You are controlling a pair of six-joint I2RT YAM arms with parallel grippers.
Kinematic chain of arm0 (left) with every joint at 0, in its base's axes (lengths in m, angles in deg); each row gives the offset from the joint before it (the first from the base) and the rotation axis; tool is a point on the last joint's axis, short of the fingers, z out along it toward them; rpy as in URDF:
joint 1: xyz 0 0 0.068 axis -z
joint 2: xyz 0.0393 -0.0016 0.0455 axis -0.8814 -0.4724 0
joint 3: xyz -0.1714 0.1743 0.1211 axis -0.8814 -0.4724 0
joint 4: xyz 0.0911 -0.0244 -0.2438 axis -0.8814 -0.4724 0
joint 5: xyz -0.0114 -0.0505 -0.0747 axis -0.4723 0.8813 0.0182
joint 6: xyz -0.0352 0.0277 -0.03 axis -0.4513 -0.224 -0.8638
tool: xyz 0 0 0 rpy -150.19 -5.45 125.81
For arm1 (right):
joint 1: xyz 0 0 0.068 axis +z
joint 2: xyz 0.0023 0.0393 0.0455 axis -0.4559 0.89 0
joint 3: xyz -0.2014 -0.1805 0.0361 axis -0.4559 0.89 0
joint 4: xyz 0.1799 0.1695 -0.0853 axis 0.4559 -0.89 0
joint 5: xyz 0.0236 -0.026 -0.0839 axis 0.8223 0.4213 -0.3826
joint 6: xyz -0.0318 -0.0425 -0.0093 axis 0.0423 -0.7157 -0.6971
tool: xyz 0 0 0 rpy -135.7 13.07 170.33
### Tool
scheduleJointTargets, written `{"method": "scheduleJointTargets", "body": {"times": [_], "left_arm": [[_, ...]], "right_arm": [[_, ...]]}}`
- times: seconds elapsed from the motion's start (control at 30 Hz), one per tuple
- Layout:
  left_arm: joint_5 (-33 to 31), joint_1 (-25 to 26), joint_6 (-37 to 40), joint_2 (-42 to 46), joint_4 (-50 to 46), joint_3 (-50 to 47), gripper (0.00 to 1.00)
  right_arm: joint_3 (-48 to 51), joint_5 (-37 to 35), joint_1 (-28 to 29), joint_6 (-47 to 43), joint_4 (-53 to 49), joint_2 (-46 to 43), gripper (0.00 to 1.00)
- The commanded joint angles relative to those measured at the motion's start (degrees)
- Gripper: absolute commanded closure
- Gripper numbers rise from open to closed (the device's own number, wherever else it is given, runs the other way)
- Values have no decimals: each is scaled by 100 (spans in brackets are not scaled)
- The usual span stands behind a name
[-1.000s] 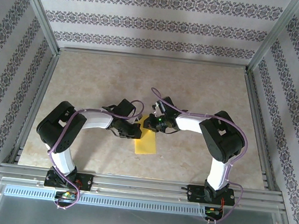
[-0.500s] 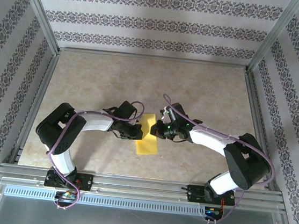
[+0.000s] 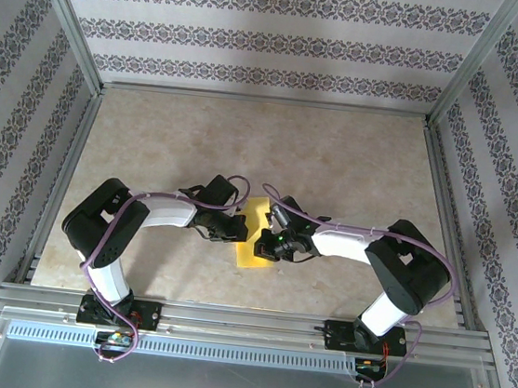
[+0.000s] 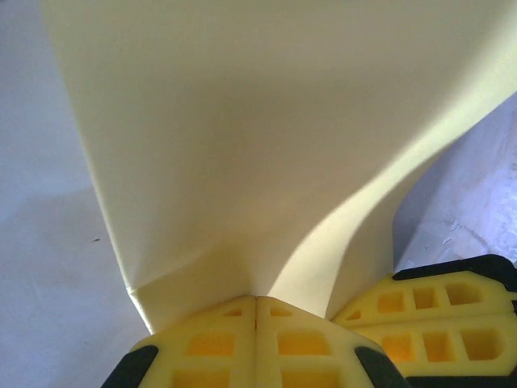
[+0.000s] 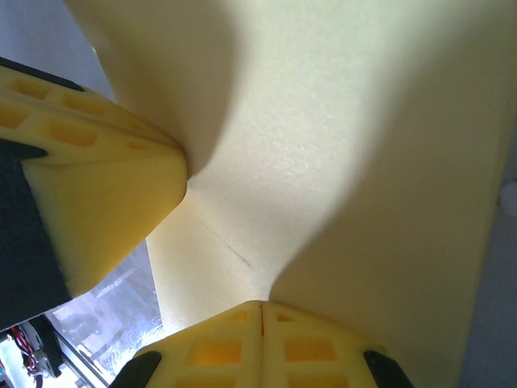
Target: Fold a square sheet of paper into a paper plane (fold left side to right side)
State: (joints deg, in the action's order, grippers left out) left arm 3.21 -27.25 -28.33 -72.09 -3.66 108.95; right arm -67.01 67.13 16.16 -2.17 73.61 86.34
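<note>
A beige, marbled table (image 3: 337, 165) fills the floor of a booth with striped, patterned wallpaper walls (image 3: 258, 39) and an aluminium frame (image 3: 244, 322) along the near edge. The thin, bright yellow square sheet of paper (image 3: 258, 213) sits a little nearer the table's near edge than its far one and about midway between its left and right edges, between the two arms. From above it reads as a narrow upright strip, not a full square.

The left gripper (image 3: 232, 228) comes in from the paper's left side. In its wrist view its yellow foam fingers (image 4: 210, 347) are pressed flat together with the sheet's edge pinched between them, and the paper rises from them in a smooth bow. The right gripper (image 3: 265, 245) meets the sheet from the right, toward its nearer end. Its fingers (image 5: 311, 352) are likewise clamped tight on the paper, just beside the left arm's pads.

This looks like the left-over-right fold itself, with the sheet lifted and curved but not yet pressed flat. The next move probably calls for one arm to hold its pinch as an anchor while the other carries its edge across and lines it up. Pulling apart could tear or crumple such thin paper.
</note>
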Motion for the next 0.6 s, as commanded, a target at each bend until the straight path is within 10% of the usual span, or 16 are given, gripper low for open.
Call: {"method": "scheduleJointTargets", "body": {"times": [0.0, 0.57], "left_arm": [[-28, 65, -92, 56, -35, 176, 97], [240, -334, -227, -427, 813, 128, 96]], "right_arm": [[-59, -414, 41, -121, -491, 167, 100], [80, -853, 37, -426, -950, 459, 100]]}}
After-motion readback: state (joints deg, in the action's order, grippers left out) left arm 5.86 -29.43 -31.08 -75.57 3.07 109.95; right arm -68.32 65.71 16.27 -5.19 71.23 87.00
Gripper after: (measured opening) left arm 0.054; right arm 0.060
